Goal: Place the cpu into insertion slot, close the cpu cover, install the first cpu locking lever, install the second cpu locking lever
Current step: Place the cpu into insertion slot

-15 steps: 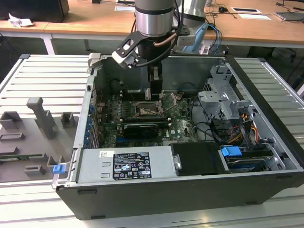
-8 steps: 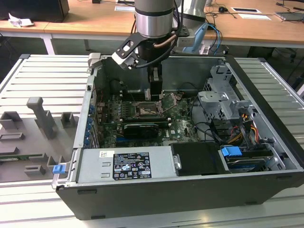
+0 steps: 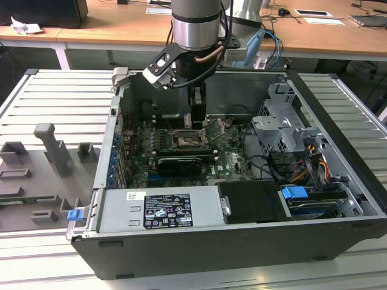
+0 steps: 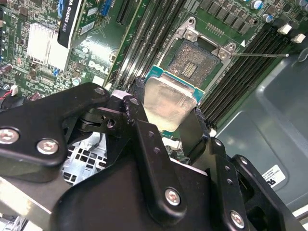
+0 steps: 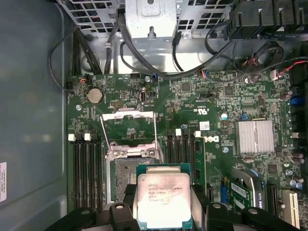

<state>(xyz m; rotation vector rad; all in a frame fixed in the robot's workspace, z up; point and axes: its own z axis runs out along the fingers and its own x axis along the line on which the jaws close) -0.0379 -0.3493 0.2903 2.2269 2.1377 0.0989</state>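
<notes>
**Gripper clamped on the cpu, just short of the open socket**

The arm [image 3: 195, 24] comes down almost straight from above into the open computer case [image 3: 338, 121]. Its wrist points downward, and the gripper [image 3: 197, 118] hangs low over the green motherboard [image 3: 233, 158].

In the second wrist view the two black fingers [image 4: 139, 113] are closed on opposite edges of the cpu [image 4: 168, 103], pinching it between them. The chip lies flat between the tips, and its pale grey metal top faces back toward the wrist. A thin green border shows around the lid, which has a dull sheen and faint print that is too small to make out.

The insertion slot [image 4: 195, 60] lies just beyond the fingertips, below the held chip. It is uncovered, so its dark field of contacts shows bare inside the silver rim. The cpu is off the socket and not seated in it. In the first wrist view the chip overlaps the socket's near edge.

Past the socket, farther from the gripper, the cpu cover [image 5: 129, 114] stands swung open. The green board shows through its square window. A thin metal lever [image 4: 260, 54] sticks out sideways from the socket's corner, well clear of the fingers.
</notes>
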